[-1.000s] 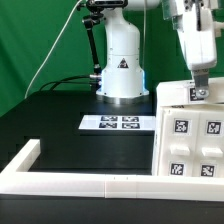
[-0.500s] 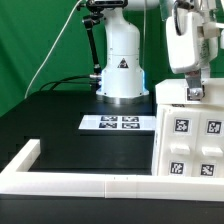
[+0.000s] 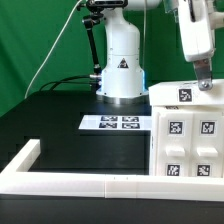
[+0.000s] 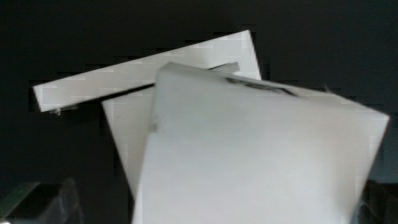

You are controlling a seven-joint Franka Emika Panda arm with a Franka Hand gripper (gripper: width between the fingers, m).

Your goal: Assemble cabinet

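The cabinet (image 3: 186, 138) stands on the black counter (image 3: 60, 125) at the exterior view's right, cut off by the edge of the picture. Its white face towards the camera shows four black-and-white tags in two rows, and a fifth tag lies on the panel across its top. The fingers (image 3: 204, 78) come down from above to the far right part of that top panel and appear to meet it. Whether they are spread, pressed together or pinching the panel cannot be told from here. In the wrist view the cabinet's white panels (image 4: 249, 150) fill most of the picture, tilted, with a thinner panel edge slanting across behind them, and the fingers show only as blurred shapes at the corners. Just beside the cabinet, towards the exterior view's left, the marker board (image 3: 117, 123) lies flat on the counter. Behind it stands the arm's white base (image 3: 122, 65), against a green backdrop (image 3: 40, 40). A long white rail frame (image 3: 70, 181) borders the counter's near side.
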